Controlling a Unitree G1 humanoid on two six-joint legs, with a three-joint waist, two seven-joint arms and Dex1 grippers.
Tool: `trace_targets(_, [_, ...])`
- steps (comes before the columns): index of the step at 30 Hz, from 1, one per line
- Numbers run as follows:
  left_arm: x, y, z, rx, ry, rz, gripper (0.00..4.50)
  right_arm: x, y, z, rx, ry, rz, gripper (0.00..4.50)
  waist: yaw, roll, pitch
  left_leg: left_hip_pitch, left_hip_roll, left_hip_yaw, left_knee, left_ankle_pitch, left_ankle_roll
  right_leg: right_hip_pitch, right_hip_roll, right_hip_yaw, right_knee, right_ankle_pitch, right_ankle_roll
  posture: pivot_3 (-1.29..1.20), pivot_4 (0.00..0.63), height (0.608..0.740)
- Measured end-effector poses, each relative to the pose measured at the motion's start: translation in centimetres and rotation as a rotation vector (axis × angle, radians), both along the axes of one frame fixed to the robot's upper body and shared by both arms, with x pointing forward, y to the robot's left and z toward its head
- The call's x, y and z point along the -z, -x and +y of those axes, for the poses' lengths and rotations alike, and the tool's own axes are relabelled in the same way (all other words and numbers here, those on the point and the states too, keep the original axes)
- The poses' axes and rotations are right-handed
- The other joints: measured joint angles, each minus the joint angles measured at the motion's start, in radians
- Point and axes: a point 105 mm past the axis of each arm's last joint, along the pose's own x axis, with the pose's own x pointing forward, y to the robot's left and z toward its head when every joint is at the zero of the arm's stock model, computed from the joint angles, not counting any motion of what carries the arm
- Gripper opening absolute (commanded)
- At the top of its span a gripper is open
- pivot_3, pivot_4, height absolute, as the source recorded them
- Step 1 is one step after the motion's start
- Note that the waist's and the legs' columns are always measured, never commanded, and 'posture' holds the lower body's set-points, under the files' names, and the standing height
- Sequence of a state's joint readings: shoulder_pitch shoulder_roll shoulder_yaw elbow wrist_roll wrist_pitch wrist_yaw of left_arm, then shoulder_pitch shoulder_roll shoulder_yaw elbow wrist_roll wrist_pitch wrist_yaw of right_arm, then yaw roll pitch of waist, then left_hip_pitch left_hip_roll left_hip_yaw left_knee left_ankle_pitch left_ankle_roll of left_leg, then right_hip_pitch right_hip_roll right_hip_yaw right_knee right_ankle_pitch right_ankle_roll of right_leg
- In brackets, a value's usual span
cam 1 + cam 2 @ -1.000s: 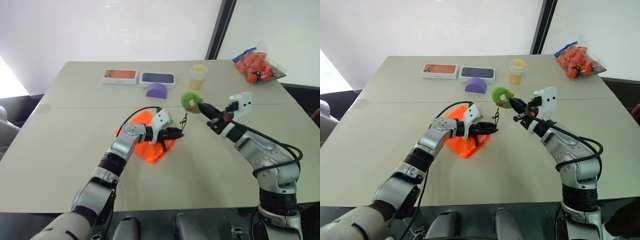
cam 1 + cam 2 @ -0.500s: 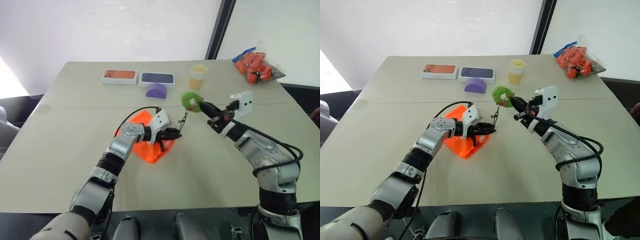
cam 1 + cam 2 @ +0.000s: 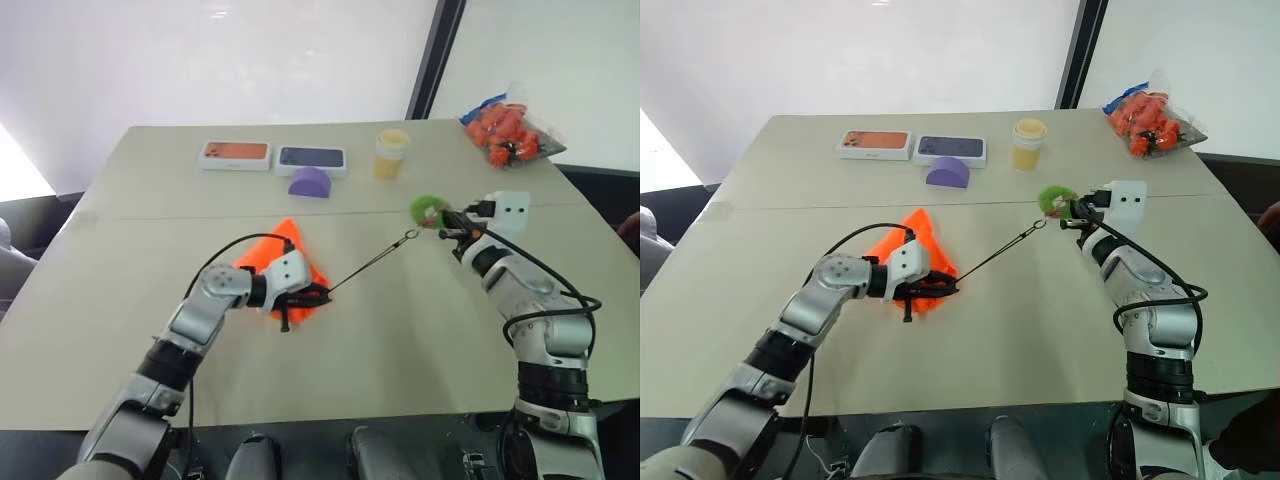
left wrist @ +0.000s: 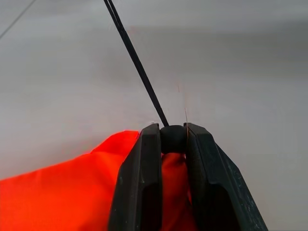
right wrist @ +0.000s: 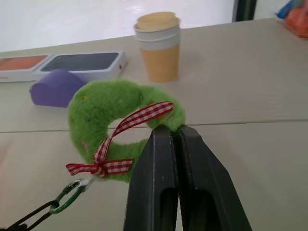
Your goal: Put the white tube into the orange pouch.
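The orange pouch (image 3: 283,258) lies bunched on the table (image 3: 120,300) near its middle. My left gripper (image 4: 172,137) is shut on the black cord stopper at the pouch's mouth. A black cord (image 3: 368,266) runs taut from there to a round green tag (image 5: 120,113) with a red checked ribbon. That tag hangs above the table to the right, with my right gripper (image 3: 441,217) shut on its rim. The white tube is out of view.
At the far side stand a pale yellow cup (image 3: 390,152), a purple half-round block (image 3: 311,181) and two flat boxes (image 3: 236,154) (image 3: 312,157). A clear bag of orange items (image 3: 508,127) sits at the far right corner.
My right gripper has carried the green tag to the right and lower. My left gripper has drawn back to the left with the pouch. The cord between them is now pulled straight.
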State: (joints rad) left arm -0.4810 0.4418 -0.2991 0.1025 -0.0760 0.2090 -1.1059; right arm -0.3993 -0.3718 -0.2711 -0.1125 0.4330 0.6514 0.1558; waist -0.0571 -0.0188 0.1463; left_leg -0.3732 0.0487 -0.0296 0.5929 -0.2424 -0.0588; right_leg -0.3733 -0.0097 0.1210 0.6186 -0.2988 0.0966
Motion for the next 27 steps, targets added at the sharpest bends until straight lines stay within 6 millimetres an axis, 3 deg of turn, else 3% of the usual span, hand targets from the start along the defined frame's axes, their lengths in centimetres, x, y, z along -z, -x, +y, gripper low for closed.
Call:
trace_targets(3, [0.3, 0.7, -0.1, -0.006, 0.027, 0.065, 0.18, 0.2, 0.0, 0.8, -0.038, 0.011, 0.005, 0.00, -0.004, 0.000, 0.000, 0.000, 0.000, 0.000, 0.001, 0.000, 0.000, 0.000, 0.000, 0.000, 0.000, 0.000, 0.000, 0.00, 0.150, 0.723])
trace_targets(4, [0.5, 1.1, -0.1, -0.011, 0.043, 0.104, 1.20, 0.4, 0.2, 1.2, -0.063, 0.020, 0.017, 0.64, -0.007, 0.000, 0.000, 0.000, 0.000, 0.000, 0.001, 0.000, 0.000, 0.000, 0.000, 0.000, 0.000, 0.000, 0.000, 0.00, 0.150, 0.723])
trace_targets(7, [0.5, 1.5, -0.1, -0.036, 0.080, 0.157, 2.50, 1.6, 0.9, 1.6, -0.117, 0.083, 0.072, 1.81, -0.011, 0.000, 0.000, -0.001, 0.000, 0.000, 0.001, 0.000, 0.000, 0.000, 0.000, 0.000, 0.000, 0.000, 0.000, 0.00, 0.150, 0.723])
trace_targets(8, [0.1, 1.4, 0.1, -0.063, 0.102, 0.154, 3.03, 2.2, 1.2, 1.7, -0.130, 0.129, 0.095, 2.46, -0.011, 0.000, 0.000, -0.001, 0.000, 0.000, 0.001, 0.000, 0.000, 0.000, 0.000, 0.000, 0.000, 0.000, 0.000, 0.00, 0.150, 0.723])
trace_targets(9, [-0.3, 1.3, 0.4, -0.084, 0.119, 0.152, 3.04, 2.8, 1.4, 1.7, -0.135, 0.152, 0.114, 2.81, -0.011, 0.000, 0.000, -0.001, 0.000, 0.000, 0.001, 0.000, 0.000, 0.000, 0.000, 0.000, 0.000, 0.000, 0.000, 0.00, 0.150, 0.723])
trace_targets(15, [-2.8, 1.0, 4.0, -0.282, 0.240, 0.103, 3.04, 5.8, 3.4, 0.9, -0.164, 0.167, 0.177, 2.81, -0.012, -0.001, 0.001, 0.000, 0.000, 0.000, 0.000, 0.000, 0.000, 0.000, 0.000, 0.000, 0.000, -0.001, 0.001, 0.00, 0.150, 0.723])
trace_targets(19, [-4.1, -0.4, 7.8, -0.511, 0.320, 0.046, 3.04, 5.7, 4.4, 0.1, -0.194, 0.145, 0.126, 2.81, -0.010, -0.002, 0.002, 0.000, 0.000, 0.000, 0.002, 0.000, 0.000, 0.001, 0.000, 0.000, 0.000, -0.003, 0.004, 0.00, 0.150, 0.723])
trace_targets(21, [-4.5, -1.0, 10.7, -0.658, 0.357, 0.002, 3.04, 5.8, 5.2, -0.1, -0.235, 0.138, 0.103, 2.81, -0.011, -0.002, 0.002, 0.000, 0.000, 0.000, 0.002, 0.000, 0.000, 0.001, 0.000, 0.000, -0.001, -0.003, 0.004, 0.00, 0.150, 0.723])
trace_targets(24, [-3.6, -0.8, 13.8, -0.803, 0.364, -0.006, 3.04, 5.7, 6.0, -0.5, -0.263, 0.126, 0.083, 2.81, -0.014, -0.002, 0.002, 0.000, 0.000, 0.000, 0.001, 0.000, 0.000, 0.001, 0.000, 0.000, -0.001, -0.001, 0.002, 0.00, 0.150, 0.723])
trace_targets(27, [-0.9, 0.7, 16.3, -0.918, 0.339, 0.048, 3.04, 5.1, 6.1, -1.0, -0.272, 0.141, 0.049, 2.81, -0.012, -0.003, 0.002, 0.000, 0.000, 0.000, 0.001, 0.000, 0.000, 0.000, -0.001, 0.000, -0.001, -0.001, 0.000, 0.00, 0.150, 0.723])
